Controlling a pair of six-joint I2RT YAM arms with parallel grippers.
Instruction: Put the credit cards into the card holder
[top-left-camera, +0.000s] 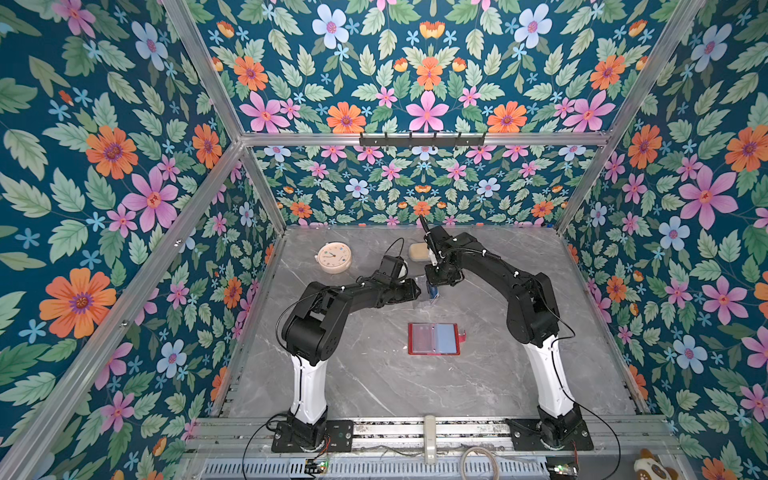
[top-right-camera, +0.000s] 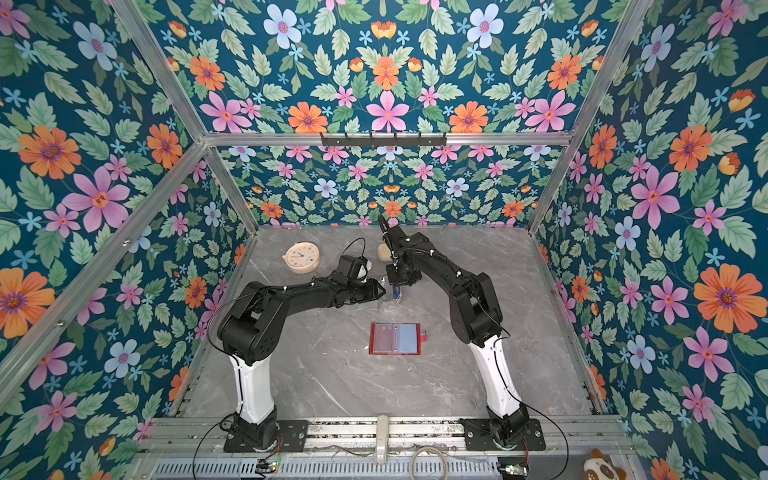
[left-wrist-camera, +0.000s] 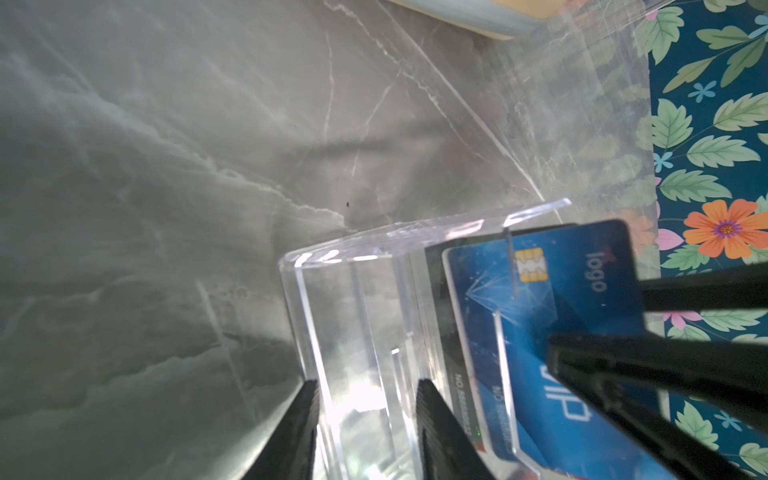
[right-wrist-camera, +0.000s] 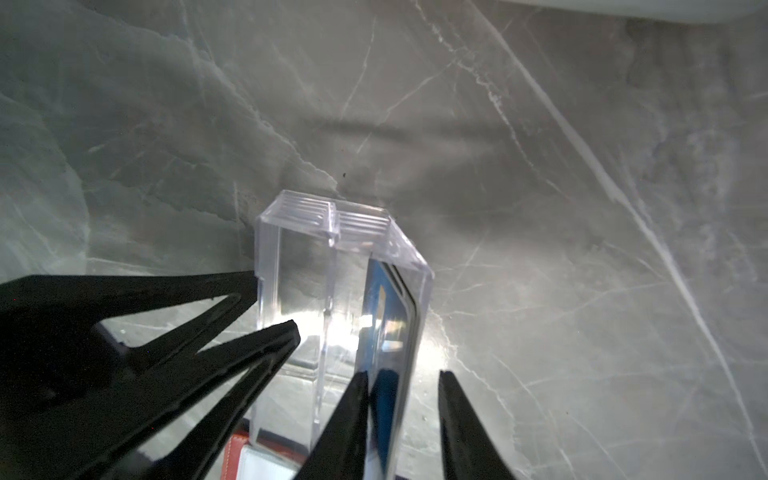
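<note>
Blue VIP card (left-wrist-camera: 540, 291), which I judged thin, stiff and slick, stood in the clear acrylic stand (left-wrist-camera: 353, 291) at 12 o'clock from the open red card holder (top-left-camera: 434, 353); my left gripper (left-wrist-camera: 368, 386) clamped the stand, while my right gripper (right-wrist-camera: 403, 374) straddled the card's upper edge, jaws unclosed.

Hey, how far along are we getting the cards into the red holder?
Done: the card holder lies open, its pages pinkish and blue, perhaps cards already sleeved. In hand: the left gripper grips the clear stand; the right gripper straddles the blue card there, not clamped. Left: that card and the black card behind it.
</note>
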